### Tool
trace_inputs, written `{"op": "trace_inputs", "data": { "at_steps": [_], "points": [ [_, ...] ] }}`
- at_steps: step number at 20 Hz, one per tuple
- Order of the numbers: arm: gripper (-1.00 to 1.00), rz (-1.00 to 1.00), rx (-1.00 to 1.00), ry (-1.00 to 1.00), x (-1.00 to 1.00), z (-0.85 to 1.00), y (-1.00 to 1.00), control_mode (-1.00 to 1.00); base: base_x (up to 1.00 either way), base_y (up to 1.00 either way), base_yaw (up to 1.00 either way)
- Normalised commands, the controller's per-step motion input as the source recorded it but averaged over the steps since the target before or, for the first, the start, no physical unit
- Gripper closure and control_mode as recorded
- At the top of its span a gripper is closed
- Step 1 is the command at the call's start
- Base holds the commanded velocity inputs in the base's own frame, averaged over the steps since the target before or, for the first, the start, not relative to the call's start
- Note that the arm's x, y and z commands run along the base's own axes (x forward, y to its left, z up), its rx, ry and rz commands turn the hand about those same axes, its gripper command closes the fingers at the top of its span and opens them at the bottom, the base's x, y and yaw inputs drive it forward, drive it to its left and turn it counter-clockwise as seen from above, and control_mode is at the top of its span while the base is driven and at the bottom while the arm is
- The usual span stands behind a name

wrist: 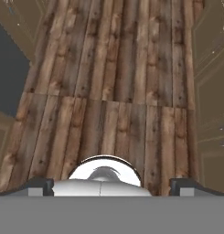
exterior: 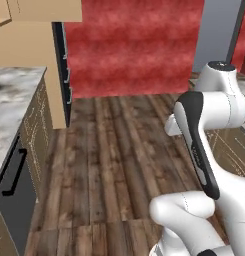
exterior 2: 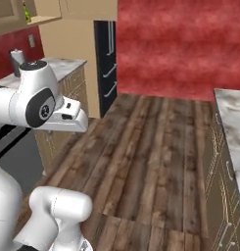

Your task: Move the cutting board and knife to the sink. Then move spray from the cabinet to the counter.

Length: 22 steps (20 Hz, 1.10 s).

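I count two stretches of marble counter (exterior 2: 228, 110), one on each side of the aisle. On the left one stands one grey paper-towel roll (exterior 2: 16, 58). One yellow-green spray (exterior 2: 27, 13) sits in one open upper cabinet (exterior 2: 13, 14).

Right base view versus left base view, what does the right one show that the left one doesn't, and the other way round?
The right base view alone has the small yellow-green spray bottle in the open upper cabinet, a grey paper-towel roll on the veined marble counter, and a second counter stretch at the right edge. Both base views have a black-fronted appliance with a dark handle under the left counter. Both share the brown wood-plank floor, the red wall, the tall tan cabinet and the white arm.
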Motion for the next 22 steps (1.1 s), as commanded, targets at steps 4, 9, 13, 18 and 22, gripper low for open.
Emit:
{"op": "trace_inputs", "data": {
  "at_steps": [4, 9, 13, 18, 22],
  "points": [
    [-1.0, 0.0, 0.0, 0.0, 0.0, 0.0, 0.0, 1.0, 1.0, 0.13, -0.13],
    [-1.0, 0.0, 0.0, 0.0, 0.0, 0.0, 0.0, 1.0, 1.0, 0.01, 0.14],
    [-1.0, 0.0, 0.0, 0.0, 0.0, 0.0, 0.0, 1.0, 1.0, 0.0, 0.46],
    [-1.0, 0.0, 0.0, 0.0, 0.0, 0.0, 0.0, 1.0, 1.0, -0.1, 0.59],
    [-1.0, 0.0, 0.0, 0.0, 0.0, 0.0, 0.0, 1.0, 1.0, -0.1, 0.69]
  ]
}}
